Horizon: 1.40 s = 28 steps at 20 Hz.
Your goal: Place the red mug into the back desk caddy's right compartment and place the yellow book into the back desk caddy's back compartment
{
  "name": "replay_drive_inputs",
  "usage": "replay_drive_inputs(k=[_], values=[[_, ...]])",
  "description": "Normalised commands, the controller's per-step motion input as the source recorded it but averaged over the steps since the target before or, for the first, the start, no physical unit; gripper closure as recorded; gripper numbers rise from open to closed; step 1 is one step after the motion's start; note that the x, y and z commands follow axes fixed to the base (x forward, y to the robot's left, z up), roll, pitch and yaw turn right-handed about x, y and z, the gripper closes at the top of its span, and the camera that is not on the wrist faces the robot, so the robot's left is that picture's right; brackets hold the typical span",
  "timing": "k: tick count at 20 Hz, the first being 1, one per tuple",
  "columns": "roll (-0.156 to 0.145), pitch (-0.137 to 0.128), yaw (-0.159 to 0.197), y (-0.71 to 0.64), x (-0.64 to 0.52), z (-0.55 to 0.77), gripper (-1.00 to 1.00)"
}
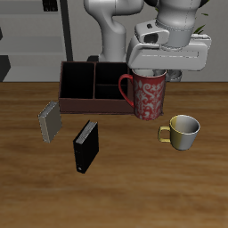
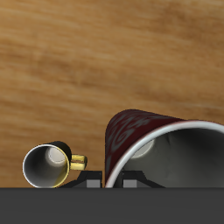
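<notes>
The red mug (image 1: pixel 150 95) is a tall cup with a pale speckled pattern on a red wall, a red loop handle turned toward the back desk caddy (image 1: pixel 93 87), and a grey-white interior visible in the wrist view (image 2: pixel 162 144). It sits upright directly below the gripper (image 1: pixel 150 71), whose fingers reach its rim and appear pinched on it; whether its base touches the table cannot be told. The caddy, a low dark brown-maroon open box with black cells split by dividers, stands just beside the mug, farther back on the table. The yellow book (image 1: pixel 50 120), thin with a grey-tan cover and pale page edges, stands nearer the table's front edge, well apart from the mug. A black book (image 1: pixel 85 145) stands close to it, and a yellowish-cream mug (image 1: pixel 183 131) with a gold handle sits near the red mug, also seen in the wrist view (image 2: pixel 48 165). The wooden table (image 1: pixel 178 191) shows a warm brown grain; grey panels and the white arm (image 1: pixel 120 31) fill the background.
</notes>
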Motion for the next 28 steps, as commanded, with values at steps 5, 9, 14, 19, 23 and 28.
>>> replay_drive_inputs(k=[5,9,14,19,23,28], values=[[0.072,-0.114,0.055,0.42,-0.61,0.2,1.0],[0.064,-0.092,0.011,0.38,-0.51,0.17,1.0],[0.022,-0.033,-0.004,0.27,-0.37,0.12,1.0],[0.013,-0.015,-0.026,0.16,-0.25,0.12,1.0],[-0.028,0.01,-0.074,0.11,-0.27,0.1,1.0],[-0.067,-0.011,-0.056,0.06,-0.25,0.05,1.0]])
